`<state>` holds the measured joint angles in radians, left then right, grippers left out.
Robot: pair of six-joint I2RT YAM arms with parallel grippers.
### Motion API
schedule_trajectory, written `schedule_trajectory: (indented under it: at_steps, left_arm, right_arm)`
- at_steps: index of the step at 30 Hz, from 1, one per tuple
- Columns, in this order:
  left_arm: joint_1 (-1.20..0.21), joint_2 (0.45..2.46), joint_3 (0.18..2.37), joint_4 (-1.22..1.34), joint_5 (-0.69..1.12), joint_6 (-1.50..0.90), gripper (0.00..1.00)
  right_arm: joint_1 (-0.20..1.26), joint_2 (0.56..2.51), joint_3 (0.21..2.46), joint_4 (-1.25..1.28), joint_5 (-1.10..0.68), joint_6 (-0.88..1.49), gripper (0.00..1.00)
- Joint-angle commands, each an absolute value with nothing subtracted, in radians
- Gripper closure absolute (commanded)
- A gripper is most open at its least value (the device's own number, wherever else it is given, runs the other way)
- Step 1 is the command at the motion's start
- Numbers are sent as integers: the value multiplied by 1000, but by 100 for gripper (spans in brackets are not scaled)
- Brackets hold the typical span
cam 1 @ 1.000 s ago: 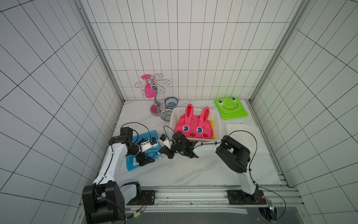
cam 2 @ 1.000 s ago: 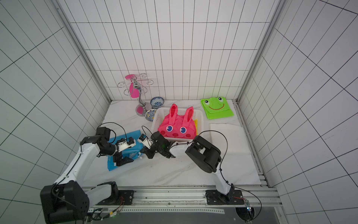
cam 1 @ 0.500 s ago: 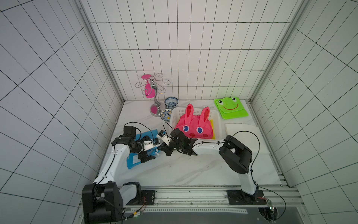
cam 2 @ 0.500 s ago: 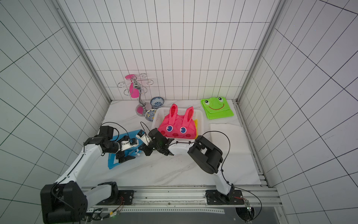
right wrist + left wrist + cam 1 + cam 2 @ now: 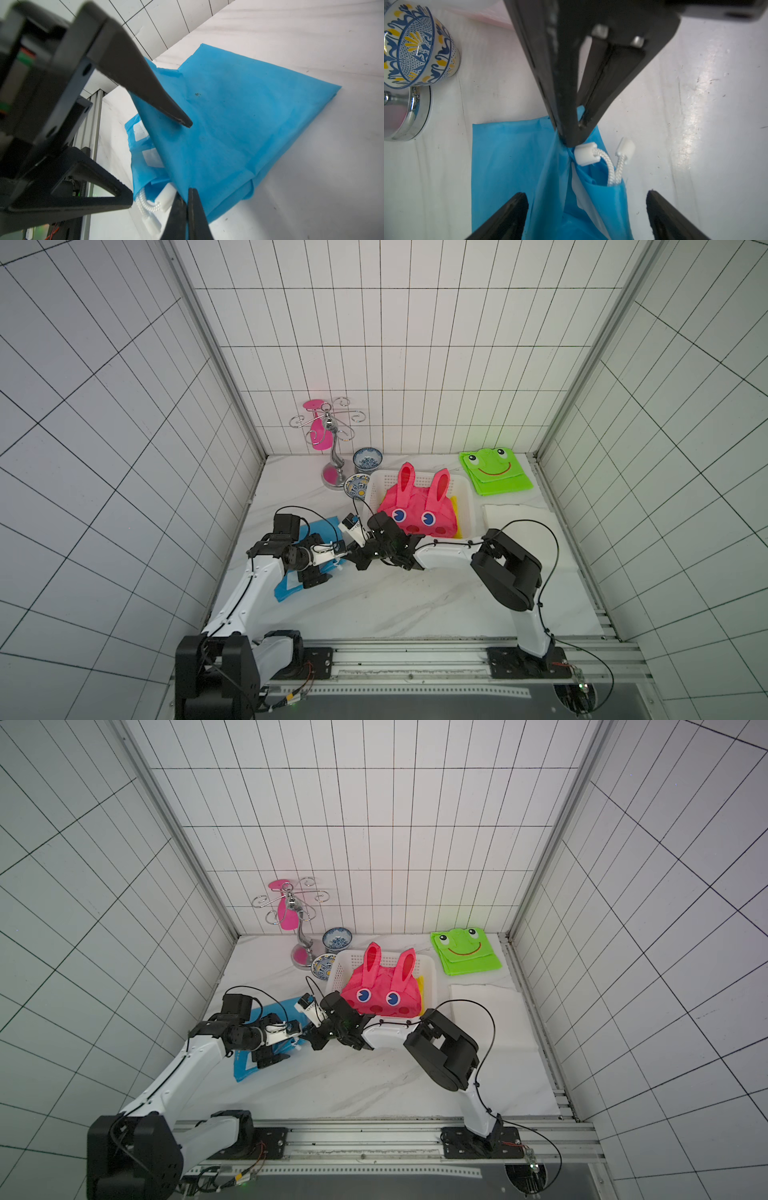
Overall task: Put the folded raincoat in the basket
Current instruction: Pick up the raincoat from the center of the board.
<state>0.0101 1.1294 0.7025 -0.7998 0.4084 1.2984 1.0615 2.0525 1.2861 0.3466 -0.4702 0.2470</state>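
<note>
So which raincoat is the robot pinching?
The blue one on the table: the right gripper is shut on its edge. The pink bunny one sits in the basket; the green frog one lies alone at the back.

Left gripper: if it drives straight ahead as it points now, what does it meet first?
Left gripper would likely meet the bunched blue raincoat between its open jaws first; the right gripper, pinching that fabric, sits just beyond. Depth unclear.
</note>
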Motion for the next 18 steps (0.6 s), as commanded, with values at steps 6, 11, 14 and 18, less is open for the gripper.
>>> schedule_trajectory:
  at_steps: [6,11,14,18]
  left_arm:
    - [11,1094,651,-726,300,1213,26]
    - [15,1085,710,-775,280,1199,52]
    - [15,1086,757,-841,305,1205,74]
    - [30,1085,840,-978,388,1206,89]
  right_arm:
    - [1023,1972,1230,438,-517,339,100]
    - [1024,1964,1223,395,-509,294,100]
    - [1028,1949,1212,384,-504,261,100]
    - [1038,1915,1192,352,-524,131,100]
